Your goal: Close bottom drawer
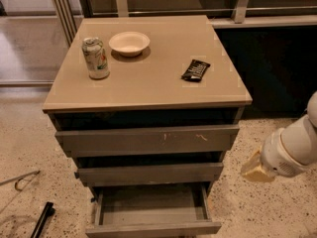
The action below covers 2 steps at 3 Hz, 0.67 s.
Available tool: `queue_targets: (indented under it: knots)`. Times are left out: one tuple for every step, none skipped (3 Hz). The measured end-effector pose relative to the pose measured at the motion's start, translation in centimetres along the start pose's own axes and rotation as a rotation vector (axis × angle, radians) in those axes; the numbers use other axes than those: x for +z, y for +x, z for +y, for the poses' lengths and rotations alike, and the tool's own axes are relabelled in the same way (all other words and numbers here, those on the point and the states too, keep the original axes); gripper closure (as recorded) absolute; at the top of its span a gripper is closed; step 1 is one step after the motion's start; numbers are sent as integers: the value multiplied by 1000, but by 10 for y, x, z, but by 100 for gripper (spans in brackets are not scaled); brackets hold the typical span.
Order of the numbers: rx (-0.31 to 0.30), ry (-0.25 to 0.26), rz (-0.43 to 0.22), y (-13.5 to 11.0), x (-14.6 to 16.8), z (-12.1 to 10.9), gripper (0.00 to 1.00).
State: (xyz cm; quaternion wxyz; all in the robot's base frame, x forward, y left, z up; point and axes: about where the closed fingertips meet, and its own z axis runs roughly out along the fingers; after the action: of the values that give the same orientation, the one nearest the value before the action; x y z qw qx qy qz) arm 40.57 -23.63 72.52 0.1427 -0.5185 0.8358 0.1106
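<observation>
One bottom drawer (151, 207) lies open left of the pincer (256, 168), grip state unclear.

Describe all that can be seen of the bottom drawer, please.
The bottom drawer is the lowest of three in the cabinet: a shallow grey box, wood by its look, with a plain handleless front. It is pulled out, level and empty. The gripper hangs right of it in the view, not touching it.
</observation>
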Motion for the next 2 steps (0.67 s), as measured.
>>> queue_targets:
  knots:
    - [24,-72,-116,47,85,22,100]
    - [44,-141,-237,81,149,31,100]
